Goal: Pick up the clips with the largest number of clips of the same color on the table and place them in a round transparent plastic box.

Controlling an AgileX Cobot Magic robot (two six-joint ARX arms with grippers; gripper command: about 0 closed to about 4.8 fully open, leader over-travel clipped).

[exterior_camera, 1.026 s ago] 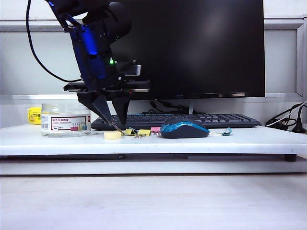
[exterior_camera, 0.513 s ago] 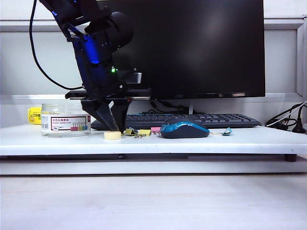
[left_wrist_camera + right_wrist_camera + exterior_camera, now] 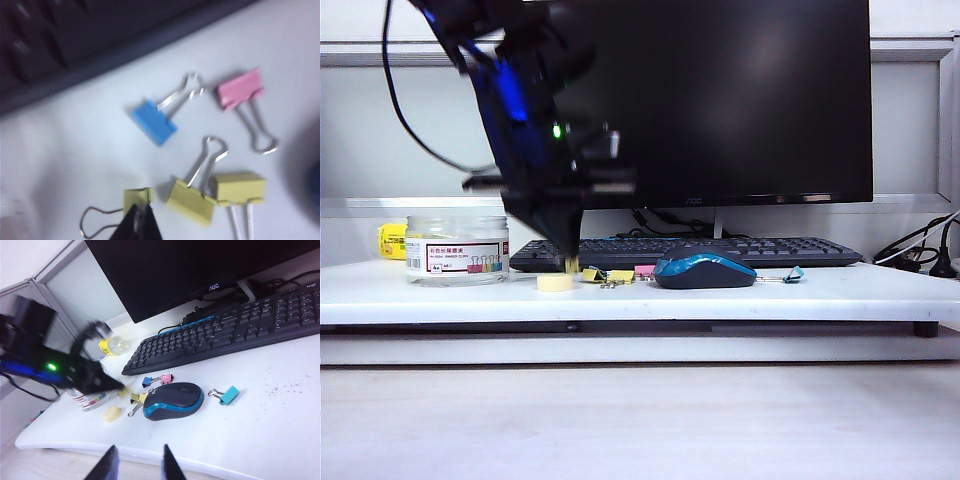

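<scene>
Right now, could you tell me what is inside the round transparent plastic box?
Nothing shows through the round transparent plastic box above its label; the label hides the lower part. The left gripper, shut on a yellow clip, is beside it.

The monitor [image 3: 210, 270] bezel reads "AOC"; the jar label is illegible.

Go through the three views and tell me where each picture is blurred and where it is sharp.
Exterior view: the left gripper and its arm are smeared, while the mouse and jar are crisp. Left wrist view: mostly soft, with the yellow clips fairly sharp. Right wrist view: keyboard sharp, left arm blurred, right gripper blurred.
</scene>
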